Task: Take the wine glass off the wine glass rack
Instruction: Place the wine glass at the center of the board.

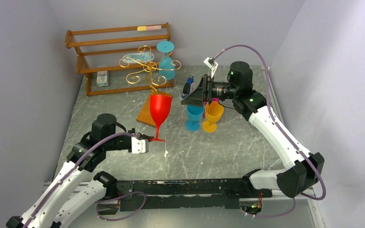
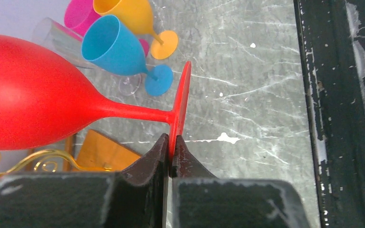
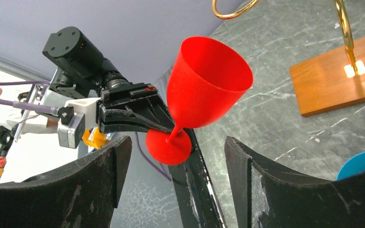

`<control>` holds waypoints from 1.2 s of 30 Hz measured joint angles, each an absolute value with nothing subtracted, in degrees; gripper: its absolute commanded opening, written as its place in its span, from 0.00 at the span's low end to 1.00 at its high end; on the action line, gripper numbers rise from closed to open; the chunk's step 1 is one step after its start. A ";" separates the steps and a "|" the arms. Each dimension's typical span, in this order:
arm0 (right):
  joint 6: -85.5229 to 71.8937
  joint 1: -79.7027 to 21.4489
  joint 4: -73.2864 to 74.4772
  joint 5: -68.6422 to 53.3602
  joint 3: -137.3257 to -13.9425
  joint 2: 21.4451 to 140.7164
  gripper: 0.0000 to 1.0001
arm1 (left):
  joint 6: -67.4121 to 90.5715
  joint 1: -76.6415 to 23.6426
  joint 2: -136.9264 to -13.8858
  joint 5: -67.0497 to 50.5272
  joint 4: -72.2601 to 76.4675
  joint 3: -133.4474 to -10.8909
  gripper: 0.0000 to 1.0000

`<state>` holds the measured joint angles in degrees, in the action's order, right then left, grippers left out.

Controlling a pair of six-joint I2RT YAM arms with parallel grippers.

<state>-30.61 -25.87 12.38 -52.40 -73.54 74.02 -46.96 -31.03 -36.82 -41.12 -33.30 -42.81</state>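
Matt red wine glass (image 1: pixel 160 110); glossy wooden rack base (image 3: pixel 335 78).

Left wrist view: the red glass (image 2: pixel 33 99) runs off the left edge, its rim unseen. The left gripper (image 2: pixel 171 149) is cut off by the bottom edge behind its tips. Ahead of the tips, the pink glass (image 2: pixel 78 14) and yellow glass (image 2: pixel 133 16) lose their rims to the top edge, and a clear glass (image 2: pixel 52 38) sits mostly behind the blue glass (image 2: pixel 111 47). Of the rack (image 2: pixel 102 152) only a wire curl and a base corner show.

Right wrist view: the bottom edge cuts the right gripper (image 3: pixel 177 152). From above, its fingers point left ahead of the wrist, and a dark blue thing (image 1: pixel 187 87) beside it is too small to name. The box (image 1: pixel 102 78) on the shelf (image 1: pixel 119 40) is too small to read.
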 measured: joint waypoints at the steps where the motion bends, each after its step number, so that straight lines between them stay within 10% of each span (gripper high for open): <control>1: -30.65 -25.87 12.58 -52.56 -73.49 74.17 0.74 | -47.86 -31.00 -36.82 -41.06 -33.28 -42.81 0.05; 15: -32.62 -25.87 14.06 -55.05 -78.19 79.11 0.70 | -54.30 -34.81 -38.76 -43.38 -33.21 -42.81 0.05; 36: -17.96 -34.39 34.74 -58.39 -92.09 88.90 0.39 | -54.72 -39.62 -42.39 -40.95 -33.26 -44.34 0.05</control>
